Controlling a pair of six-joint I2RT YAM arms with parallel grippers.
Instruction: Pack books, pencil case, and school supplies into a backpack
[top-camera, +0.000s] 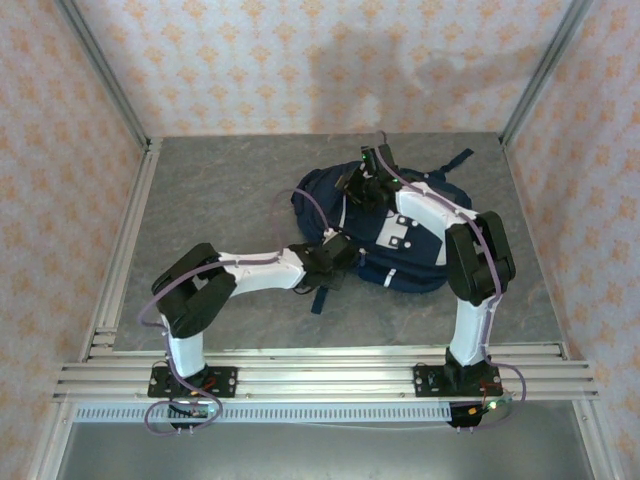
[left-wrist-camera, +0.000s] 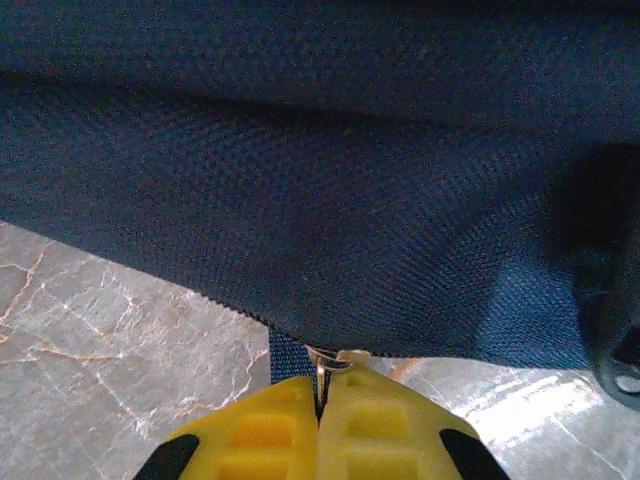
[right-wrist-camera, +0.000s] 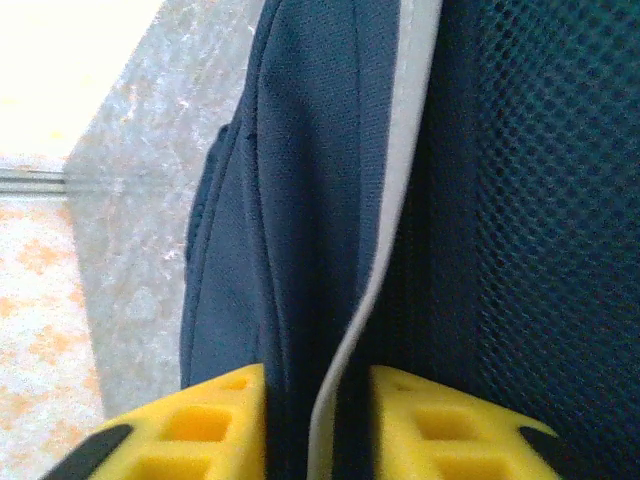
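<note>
Backpack (top-camera: 405, 268) lies flat on the table (top-camera: 220, 200); I'd guess packing's done, only zipping left. Left gripper (left-wrist-camera: 320, 395) at its near edge is pinched on the zipper pull (left-wrist-camera: 322, 368), right gripper (right-wrist-camera: 318, 385) straddles its grey stripe (right-wrist-camera: 398, 180), jaws apart.

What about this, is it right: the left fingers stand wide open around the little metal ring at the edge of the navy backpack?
Not quite. The left fingers are pinched shut on the metal ring at the edge of the navy backpack, not wide open. The left wrist view shows it.
</note>
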